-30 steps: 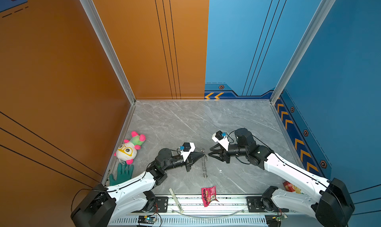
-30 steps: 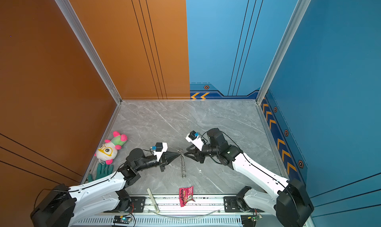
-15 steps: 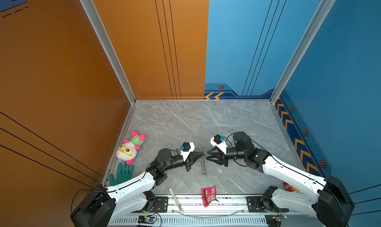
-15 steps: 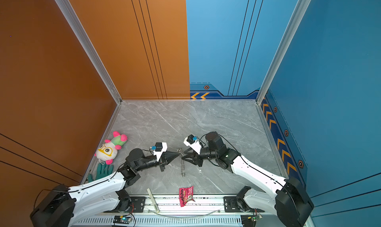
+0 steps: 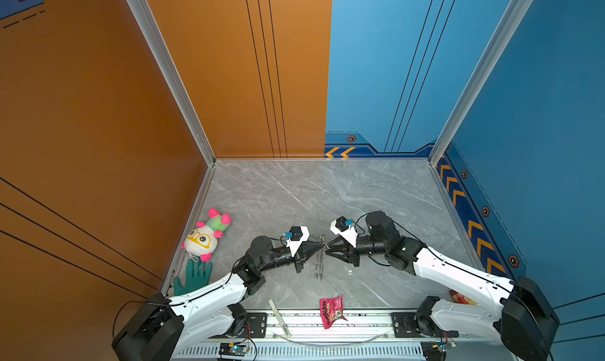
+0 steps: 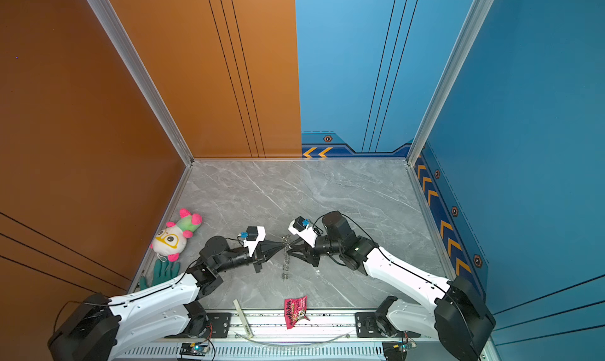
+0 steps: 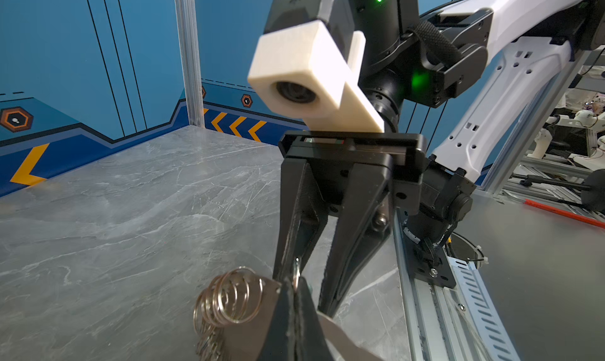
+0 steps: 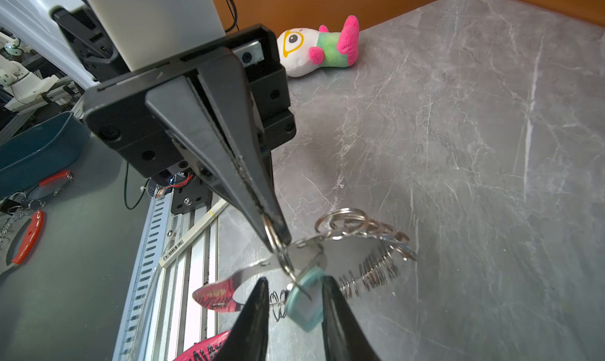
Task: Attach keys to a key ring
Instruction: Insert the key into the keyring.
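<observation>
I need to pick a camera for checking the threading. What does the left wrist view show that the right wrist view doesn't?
Left wrist only: the right gripper whole, jaws apart, its white camera and the blue wall. Right wrist only: the tag between the right jaws, the left gripper whole, shut on the key ring, and the toy. Both: the key ring and the table.
</observation>
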Motion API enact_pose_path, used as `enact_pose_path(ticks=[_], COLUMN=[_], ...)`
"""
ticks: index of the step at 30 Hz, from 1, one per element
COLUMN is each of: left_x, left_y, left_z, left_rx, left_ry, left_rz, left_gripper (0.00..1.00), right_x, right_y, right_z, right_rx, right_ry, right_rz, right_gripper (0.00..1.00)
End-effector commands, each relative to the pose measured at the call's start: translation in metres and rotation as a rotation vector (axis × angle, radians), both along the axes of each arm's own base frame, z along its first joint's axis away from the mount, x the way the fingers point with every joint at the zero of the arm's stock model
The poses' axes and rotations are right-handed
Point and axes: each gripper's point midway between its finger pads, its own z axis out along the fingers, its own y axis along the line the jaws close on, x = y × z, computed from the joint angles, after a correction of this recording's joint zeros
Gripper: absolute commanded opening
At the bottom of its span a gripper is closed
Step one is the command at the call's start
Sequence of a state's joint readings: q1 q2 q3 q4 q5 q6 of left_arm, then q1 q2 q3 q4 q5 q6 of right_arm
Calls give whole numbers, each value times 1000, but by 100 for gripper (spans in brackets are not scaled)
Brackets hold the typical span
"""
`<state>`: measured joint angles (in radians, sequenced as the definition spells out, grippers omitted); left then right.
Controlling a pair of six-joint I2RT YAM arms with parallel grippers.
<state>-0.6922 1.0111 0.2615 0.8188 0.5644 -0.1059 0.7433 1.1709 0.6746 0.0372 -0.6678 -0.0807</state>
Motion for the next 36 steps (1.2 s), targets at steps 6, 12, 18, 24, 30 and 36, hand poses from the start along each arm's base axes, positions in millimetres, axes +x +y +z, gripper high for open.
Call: enact_pose_path(ticks=[6,12,18,24,30,36], left_x=[-1,-1,2,6,6,5], left_y=[3,3,4,7,8,8], left_z=[13,14,14,14,15,16], left_rx=[-42,-43,-45,-51,-54,-56], left_ry=[-36,-38,-37,-40,-43,-45], left_rz=[0,2,20,52,57,53], left_gripper=[0,0,0,0,0,0], right_x=[9,9,4,-5,-7,-4], right_y=[1,0,-2,1,5,6], right_z=[4,5,7,-4,-13,-13], right_rx=[-15,-18,-25,-96,-125,-127], right_ry=[-44,-46,-53,-73,-70,-78], right_rz=[-44,-45,-38,-15,-4,-11], right_gripper=[26,16,8,4,1,1])
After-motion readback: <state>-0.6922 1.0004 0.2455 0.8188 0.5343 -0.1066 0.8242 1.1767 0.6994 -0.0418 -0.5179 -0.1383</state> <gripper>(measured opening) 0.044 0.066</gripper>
